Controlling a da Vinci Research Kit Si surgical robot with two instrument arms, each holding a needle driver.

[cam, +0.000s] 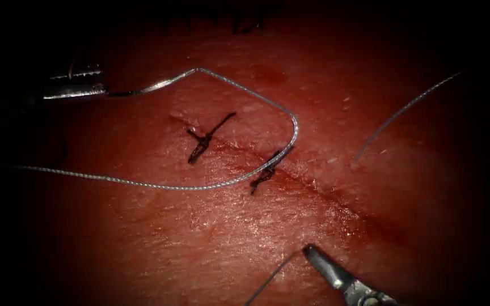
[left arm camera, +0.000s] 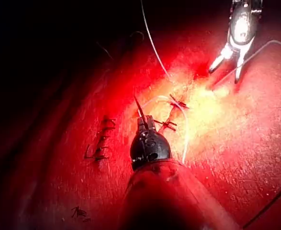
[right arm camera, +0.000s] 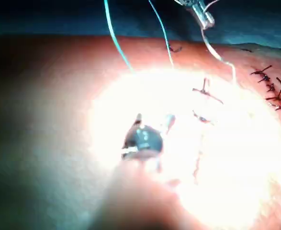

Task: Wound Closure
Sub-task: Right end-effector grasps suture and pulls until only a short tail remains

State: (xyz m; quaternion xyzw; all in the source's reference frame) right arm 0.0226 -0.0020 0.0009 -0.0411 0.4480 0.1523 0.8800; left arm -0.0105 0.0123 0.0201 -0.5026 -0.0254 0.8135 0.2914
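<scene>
Item, as we log it: curved silver steel needle (cam: 154, 85), wholly out of the tissue, lying left of the diagonal cut (cam: 324, 190) and above its upper end. The left arm's pincer (cam: 100, 82) is clamped on the needle at the end away from the thread.

Twisted pale thread (cam: 293, 122): it runs from the needle's other end, arcs across the cut, then returns left of it.

Two dark knotted stitches (cam: 202, 140) cross the cut's upper half.

The right arm's pincer (cam: 313, 255) is below the cut's lower end. We see its jaws spread in the wrist views, gripping nothing, with a strand just beside it.

Red, wet pork tissue (cam: 199, 238) surrounds the cut.
</scene>
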